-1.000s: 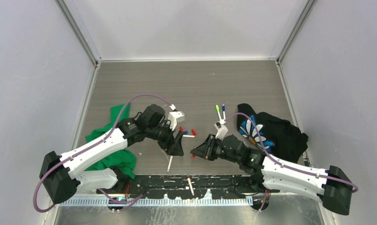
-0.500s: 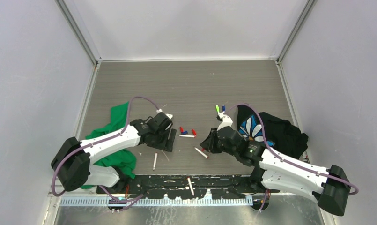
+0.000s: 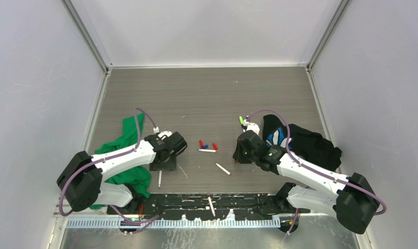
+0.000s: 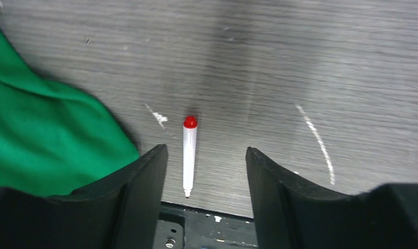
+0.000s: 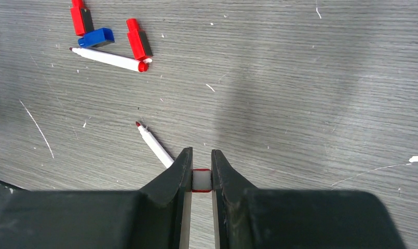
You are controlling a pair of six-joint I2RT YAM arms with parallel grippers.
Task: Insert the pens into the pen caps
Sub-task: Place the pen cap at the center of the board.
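My left gripper [image 3: 163, 165] [image 4: 206, 155] is open just above the table. A white pen [image 4: 189, 158] with a red end lies between its fingers without touching them; it also shows in the top view [image 3: 159, 179]. My right gripper [image 3: 239, 156] [image 5: 201, 155] is shut on a small red-and-white piece [image 5: 201, 180], seemingly a red cap. A second pen [image 5: 153, 144] [image 3: 223, 169] with a red tip lies just left of its fingers. Two red caps [image 5: 138, 39], a blue cap [image 5: 96, 38] and a third pen [image 5: 109, 58] lie together farther off. A green-capped pen [image 3: 241, 120] lies beyond.
A green cloth [image 3: 127, 155] [image 4: 45, 140] lies left of the left gripper. A black printed cloth [image 3: 305, 145] lies to the right. The black base plate [image 3: 212, 205] runs along the near edge, with a pen-like stick [image 3: 211, 205] on it.
The left gripper has pulled back to the left and near edge, and the red-ended pen has shifted left with it. The right gripper has moved right and slightly toward the far edge, away from the red-tipped pen.
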